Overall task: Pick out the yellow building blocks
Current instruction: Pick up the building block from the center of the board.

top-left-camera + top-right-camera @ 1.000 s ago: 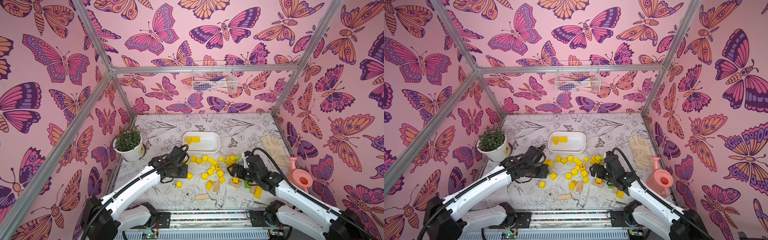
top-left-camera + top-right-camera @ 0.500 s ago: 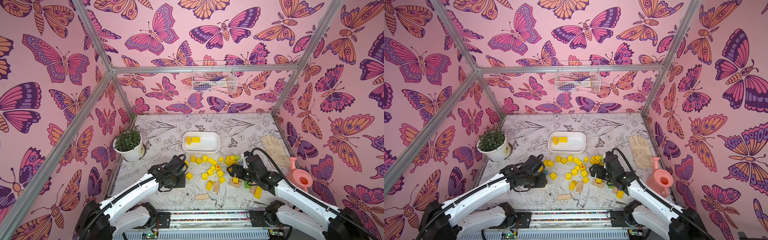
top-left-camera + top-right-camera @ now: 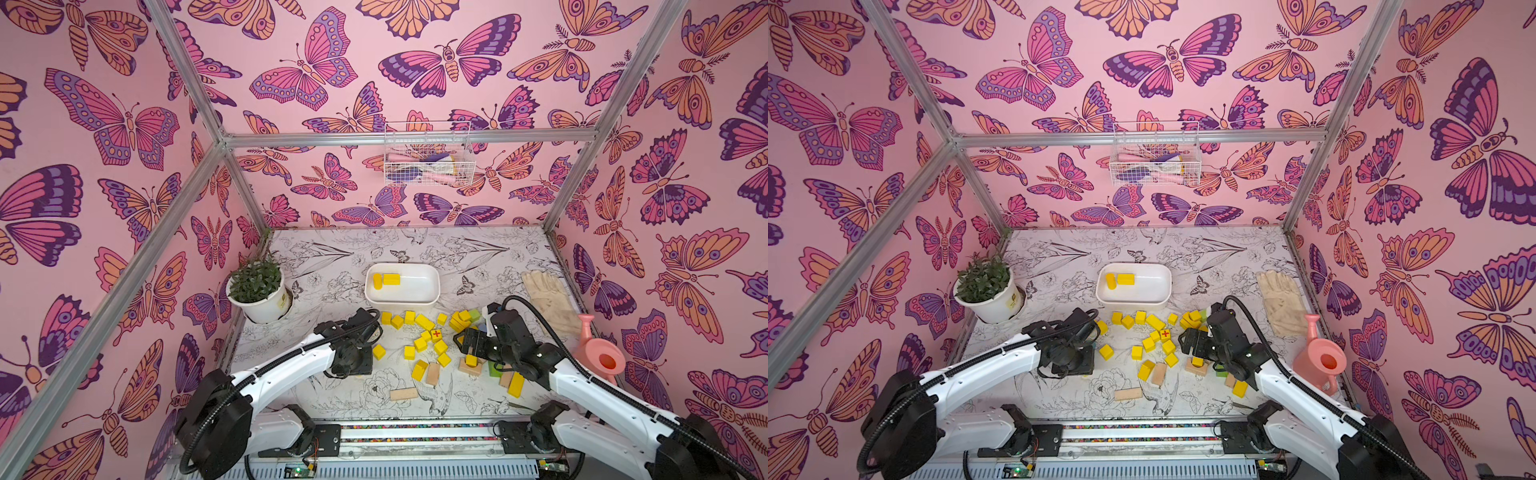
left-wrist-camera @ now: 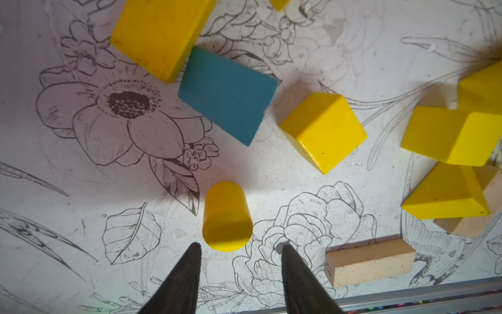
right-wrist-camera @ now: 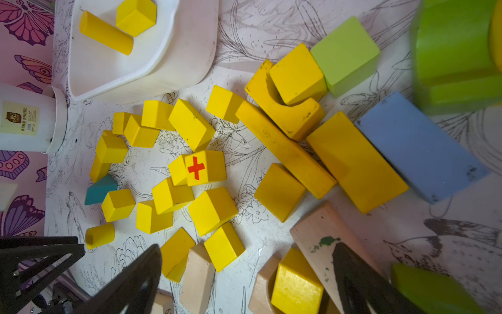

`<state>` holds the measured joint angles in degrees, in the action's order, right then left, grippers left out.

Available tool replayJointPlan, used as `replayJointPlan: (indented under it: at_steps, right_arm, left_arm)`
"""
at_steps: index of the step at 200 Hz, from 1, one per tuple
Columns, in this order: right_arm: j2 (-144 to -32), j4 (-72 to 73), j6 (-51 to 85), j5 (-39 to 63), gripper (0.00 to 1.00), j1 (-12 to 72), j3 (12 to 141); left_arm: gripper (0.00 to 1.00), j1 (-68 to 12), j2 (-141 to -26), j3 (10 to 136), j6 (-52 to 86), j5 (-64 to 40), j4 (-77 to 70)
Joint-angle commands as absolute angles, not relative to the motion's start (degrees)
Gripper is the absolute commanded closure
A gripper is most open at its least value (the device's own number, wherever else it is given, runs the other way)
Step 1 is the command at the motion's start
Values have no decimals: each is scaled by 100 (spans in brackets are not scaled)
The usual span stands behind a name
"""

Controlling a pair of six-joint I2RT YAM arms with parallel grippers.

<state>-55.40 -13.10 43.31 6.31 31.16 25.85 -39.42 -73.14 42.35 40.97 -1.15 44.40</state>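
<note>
Currently: my left gripper (image 4: 241,248) parted, empty; yellow cylinder (image 4: 227,217) beyond tips may roll if clipped; right gripper (image 5: 247,246) wide open.

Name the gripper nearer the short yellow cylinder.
Left. The left gripper sits at the end of the short yellow cylinder; the right gripper hangs across the other yellow blocks from it.

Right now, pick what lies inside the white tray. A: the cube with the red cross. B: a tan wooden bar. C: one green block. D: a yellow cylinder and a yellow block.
D: in a top view the white tray holds just a yellow cylinder and a yellow block, side by side.
</note>
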Motion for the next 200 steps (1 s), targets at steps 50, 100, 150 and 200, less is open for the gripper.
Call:
replayJointPlan:
  at_steps: [50,100,150,200]
  right_arm:
    - [-5504,-1406,4333,628,2,3085,2636]
    - [-5506,-1406,4332,635,2,3085,2636]
    - [-5500,-1415,4333,627,2,3085,2637]
    - [-5458,-1419,4342,608,2,3085,2628]
  left_arm:
    - [54,-3564,-7603,4127,3887,-543,4154]
    - [57,-3505,-7725,4118,3850,-650,4086]
    - [57,-3494,-7970,4211,3779,-734,4078]
    - [58,-3495,-8012,4227,3765,-756,4078]
